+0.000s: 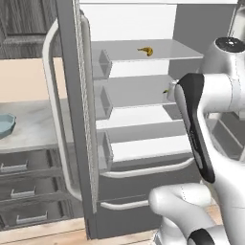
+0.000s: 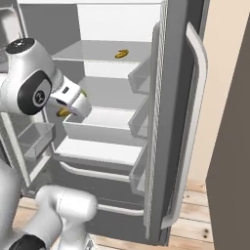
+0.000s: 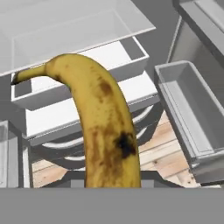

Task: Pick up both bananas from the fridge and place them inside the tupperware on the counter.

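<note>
One banana (image 3: pixel 103 131), yellow with brown spots, rises right in front of the hand camera and hides the fingertips. My gripper (image 2: pixel 72 104) is shut on it in front of the open fridge's (image 2: pixel 176 122) middle shelves; a bit of the banana's yellow (image 2: pixel 62 113) shows under the hand, and also beside the arm (image 1: pixel 165 91). The second banana (image 1: pixel 146 50) (image 2: pixel 121 53) lies on the upper fridge shelf. The light blue tupperware (image 1: pixel 5 125) sits on the counter (image 1: pixel 36 125) at the far left.
The open left fridge door (image 1: pixel 72 115) with its long curved handle stands between the fridge interior and the counter. The right door (image 2: pixel 188 122) with clear bins is also open. Drawers (image 1: pixel 24 182) sit under the counter. A wood floor lies below.
</note>
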Robot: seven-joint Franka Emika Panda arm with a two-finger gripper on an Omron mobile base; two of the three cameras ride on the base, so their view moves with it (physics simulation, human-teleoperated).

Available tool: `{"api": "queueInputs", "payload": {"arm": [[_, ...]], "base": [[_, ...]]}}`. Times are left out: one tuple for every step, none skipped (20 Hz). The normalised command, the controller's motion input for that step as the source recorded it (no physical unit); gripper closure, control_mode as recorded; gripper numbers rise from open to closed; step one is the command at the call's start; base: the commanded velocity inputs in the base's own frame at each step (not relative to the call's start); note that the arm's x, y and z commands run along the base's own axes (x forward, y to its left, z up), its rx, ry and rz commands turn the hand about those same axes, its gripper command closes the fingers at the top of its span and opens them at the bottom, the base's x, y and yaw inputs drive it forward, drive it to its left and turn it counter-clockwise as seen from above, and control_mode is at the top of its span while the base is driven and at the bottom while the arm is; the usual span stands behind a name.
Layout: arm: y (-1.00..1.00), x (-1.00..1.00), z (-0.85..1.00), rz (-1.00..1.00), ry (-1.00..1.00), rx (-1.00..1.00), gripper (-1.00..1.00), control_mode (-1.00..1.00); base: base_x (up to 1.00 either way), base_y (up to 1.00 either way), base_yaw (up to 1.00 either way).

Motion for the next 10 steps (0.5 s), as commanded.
{"api": "queueInputs", "payload": {"arm": [[0.0, 0.0, 0.0, 0.0, 0.0, 0.0, 1.0, 1.0], [0.0, 0.0, 0.0, 0.0, 0.0, 0.0, 1.0, 1.0], [0.0, 0.0, 0.0, 0.0, 0.0, 0.0, 1.0, 1.0], [0.0, 0.0, 0.0, 0.0, 0.0, 0.0, 1.0, 1.0], [0.0, 0.0, 0.0, 0.0, 0.0, 0.0, 1.0, 1.0], [0.0, 0.0, 0.0, 0.0, 0.0, 0.0, 1.0, 1.0], [0.0, 0.0, 0.0, 0.0, 0.0, 0.0, 1.0, 1.0], [0.0, 0.0, 0.0, 0.0, 0.0, 0.0, 1.0, 1.0], [0.0, 0.0, 0.0, 0.0, 0.0, 0.0, 1.0, 1.0], [0.0, 0.0, 0.0, 0.0, 0.0, 0.0, 1.0, 1.0]], "base": [[-1.0, 0.39, 0.01], [-1.0, 0.43, 0.04], [-1.0, 0.47, 0.07], [-1.0, 0.48, 0.07], [-1.0, 0.51, 0.08], [-1.0, 0.62, 0.11], [-0.92, 0.72, 0.16], [-0.79, 0.84, 0.21], [-0.58, 0.98, 0.23], [-0.37, 1.0, 0.2]]}}
